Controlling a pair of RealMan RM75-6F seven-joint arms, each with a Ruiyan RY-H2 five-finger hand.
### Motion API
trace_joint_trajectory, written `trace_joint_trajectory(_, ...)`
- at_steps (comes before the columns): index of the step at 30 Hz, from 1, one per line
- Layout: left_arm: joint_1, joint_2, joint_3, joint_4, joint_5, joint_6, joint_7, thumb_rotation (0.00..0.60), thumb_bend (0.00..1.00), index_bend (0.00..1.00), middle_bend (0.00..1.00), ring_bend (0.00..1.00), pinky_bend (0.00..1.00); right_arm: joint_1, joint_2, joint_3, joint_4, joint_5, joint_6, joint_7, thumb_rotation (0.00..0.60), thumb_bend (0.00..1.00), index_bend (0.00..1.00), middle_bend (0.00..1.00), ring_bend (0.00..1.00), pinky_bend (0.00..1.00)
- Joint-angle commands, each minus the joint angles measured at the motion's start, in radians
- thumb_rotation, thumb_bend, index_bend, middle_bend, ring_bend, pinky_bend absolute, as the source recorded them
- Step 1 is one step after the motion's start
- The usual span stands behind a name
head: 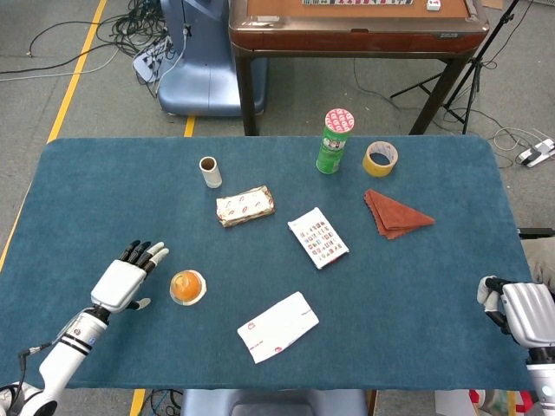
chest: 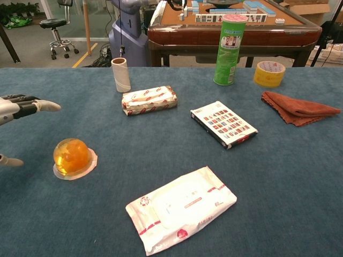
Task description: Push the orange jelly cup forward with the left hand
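The orange jelly cup [head: 187,287] sits upside down on its white rim on the blue table [head: 104,191], left of centre; the chest view shows the orange jelly cup [chest: 72,157] at the left. My left hand [head: 127,277] hovers just left of the cup, fingers stretched out and apart, holding nothing, a small gap from the cup. In the chest view the left hand's fingers, thumb and part of its back enter from the left edge. My right hand [head: 519,310] hovers over the table's front right corner, fingers curled in, holding nothing.
A white wipes pack [head: 277,326] lies right of the cup. Farther back lie a wrapped packet [head: 245,205], a cardboard tube [head: 209,172], a card box [head: 318,237], a green can [head: 333,141], a tape roll [head: 380,158] and a brown cloth [head: 395,213].
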Motion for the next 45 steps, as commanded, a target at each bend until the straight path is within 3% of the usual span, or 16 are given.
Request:
trace_joint_trajectory(1,-0.016,-0.019,-0.014,0.004,-0.026,-0.016,0.029,0.600,0.00,0.00,0.00,0.00,0.00,0.001,0.000,0.000,0.000,0.002,-0.002,0.000,0.600,1.00,0.92,0.79,0.75,0.93)
trace_joint_trajectory(19,-0.088,-0.088,-0.034,-0.009,-0.089,-0.075,0.039,0.600,0.00,0.00,0.00,0.00,0.00,0.002,0.008,-0.005,0.001,-0.007,-0.009,0.014,0.600,1.00,0.92,0.79,0.75,0.93)
trace_joint_trajectory(45,-0.188,-0.220,-0.088,0.154,-0.136,-0.088,0.025,0.600,0.00,0.00,0.00,0.00,0.00,0.001,0.014,-0.006,0.006,-0.006,-0.011,0.030,0.600,1.00,0.92,0.79,0.75,0.93)
